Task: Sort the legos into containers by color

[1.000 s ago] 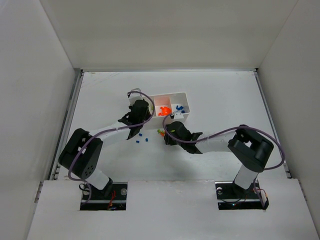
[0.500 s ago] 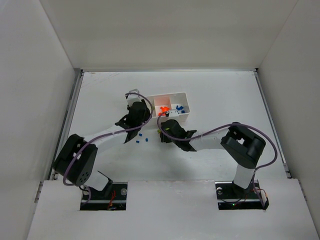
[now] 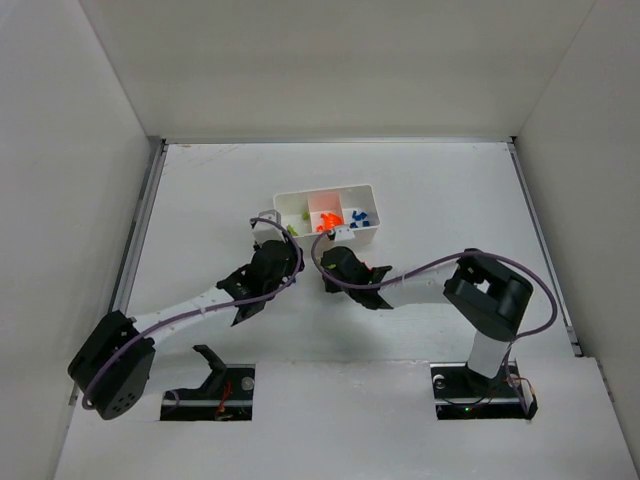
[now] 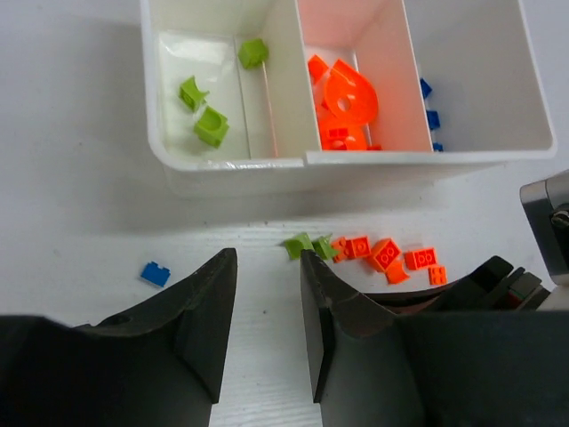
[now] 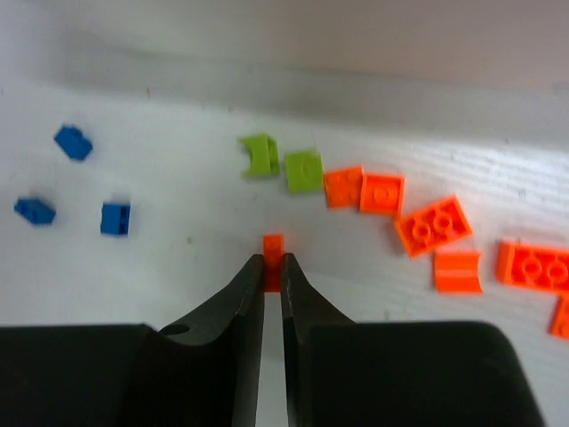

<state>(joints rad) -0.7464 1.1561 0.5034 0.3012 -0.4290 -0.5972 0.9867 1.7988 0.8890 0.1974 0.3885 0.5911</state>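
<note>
A second ago the left gripper was up over the green end of the tray. Now it has pulled back toward the near side of the table, so the whole tray shows from above. The right gripper has stayed at almost the same spot just in front of the tray, but its fingers have come together. The left gripper's two fingers stand a bit apart with nothing between them, and they hang over bare table just short of the tray. The right gripper's fingers are nearly shut, and they pinch a small orange lego by its near end. That lego is low by the table top, and I cannot tell if it is lifted. All the legos are tiny bright bricks, much smaller than the fingers. The tray is white with three square boxes in a row. The left box holds three green legos. The middle box holds a pile of orange legos. The right box holds a few blue legos around the middle of its floor. More lie on the table in front of the tray. Two loose green legos sit side by side, with the loose orange legos in a row to the right of them. Three loose blue legos lie off to the left.
</note>
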